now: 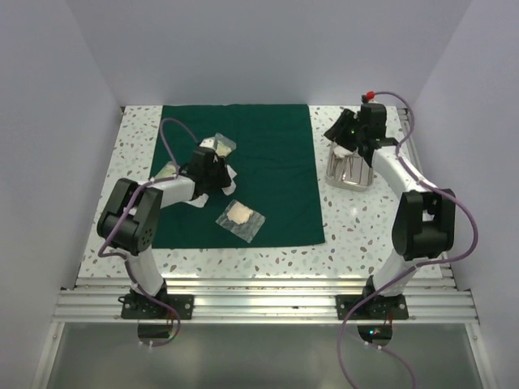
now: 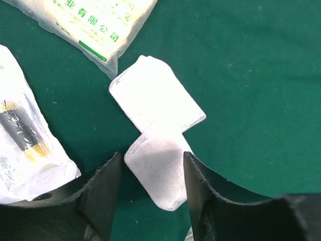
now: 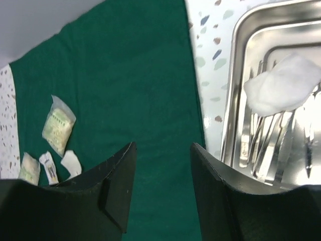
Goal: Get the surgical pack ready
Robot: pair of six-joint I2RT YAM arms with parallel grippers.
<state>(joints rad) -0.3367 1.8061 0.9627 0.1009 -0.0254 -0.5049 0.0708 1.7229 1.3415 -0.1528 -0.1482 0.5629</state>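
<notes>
One large dark green cloth (image 1: 243, 162) lies flat on the table. The shiny steel tray (image 3: 235, 100) sits on bare table just beside the cloth's edge, ahead and to the right of the right gripper (image 3: 162, 150), and holds thin instruments (image 3: 268, 145) and a loose white wad (image 3: 283, 85). The right arm reaches forward and its jaws stand partly apart, holding nothing. The left arm is bent at the elbow and the left gripper (image 2: 153, 163) hangs low over the cloth. Its jaws are partly apart, one on each side of a flat white gauze pad (image 2: 158, 175). A second pad (image 2: 155, 93) touches this one just ahead, with clear pouches (image 2: 95, 22) further ahead and to the left. Open green cloth stretches ahead and to the left of the right fingers.
</notes>
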